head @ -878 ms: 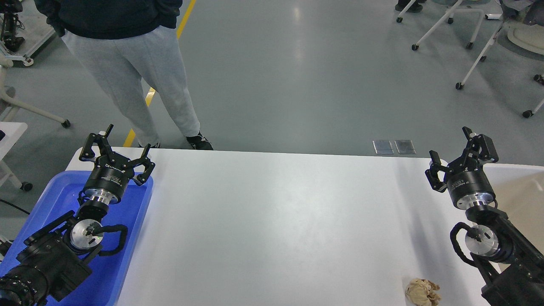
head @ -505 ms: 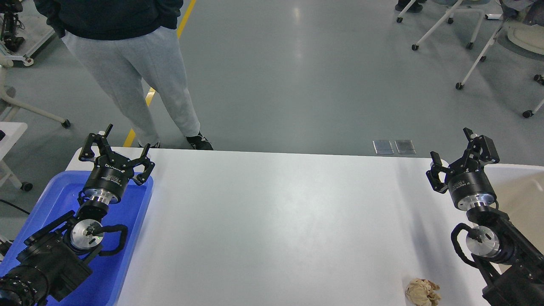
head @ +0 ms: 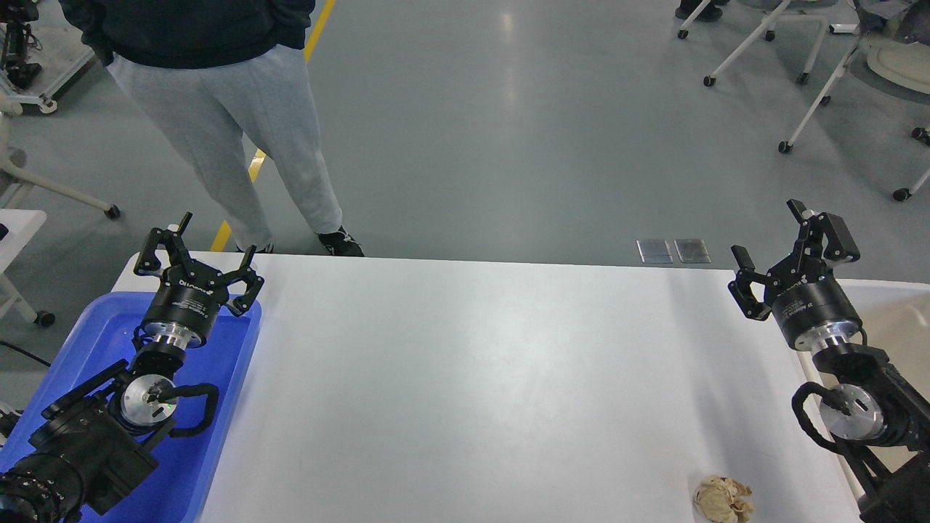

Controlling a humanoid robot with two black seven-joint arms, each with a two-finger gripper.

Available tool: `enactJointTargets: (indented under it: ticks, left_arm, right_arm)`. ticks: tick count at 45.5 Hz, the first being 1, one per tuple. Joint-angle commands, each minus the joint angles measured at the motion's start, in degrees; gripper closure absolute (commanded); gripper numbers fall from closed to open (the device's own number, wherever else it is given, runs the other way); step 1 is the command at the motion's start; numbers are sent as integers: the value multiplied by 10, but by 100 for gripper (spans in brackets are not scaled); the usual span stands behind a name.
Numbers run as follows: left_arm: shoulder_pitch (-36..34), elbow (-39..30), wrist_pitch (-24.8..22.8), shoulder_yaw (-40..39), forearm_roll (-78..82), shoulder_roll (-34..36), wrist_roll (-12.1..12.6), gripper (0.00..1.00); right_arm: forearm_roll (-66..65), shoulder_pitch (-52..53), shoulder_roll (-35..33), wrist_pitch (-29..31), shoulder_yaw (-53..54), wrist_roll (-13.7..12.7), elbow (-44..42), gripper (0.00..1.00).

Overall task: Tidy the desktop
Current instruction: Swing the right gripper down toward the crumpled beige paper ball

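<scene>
The white desktop (head: 465,378) fills the middle of the head view. A crumpled beige paper ball (head: 722,498) lies on it near the front right. My left gripper (head: 211,243) is open and empty above the far end of the blue tray (head: 218,436). My right gripper (head: 770,232) is open and empty above the desktop's far right corner, well behind the paper ball.
A beige bin (head: 897,319) stands at the right edge behind my right arm. A person in grey trousers (head: 240,131) stands beyond the far left of the desktop. Wheeled chairs (head: 814,65) stand on the floor at the far right.
</scene>
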Motion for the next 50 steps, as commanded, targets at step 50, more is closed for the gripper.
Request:
enactJointTargets:
  ticks: [50]
  left_arm:
    - [0,-1,0,0,0,0,0,0]
  right_arm:
    - [-381,-63,-430,98,-178,-184,358,1]
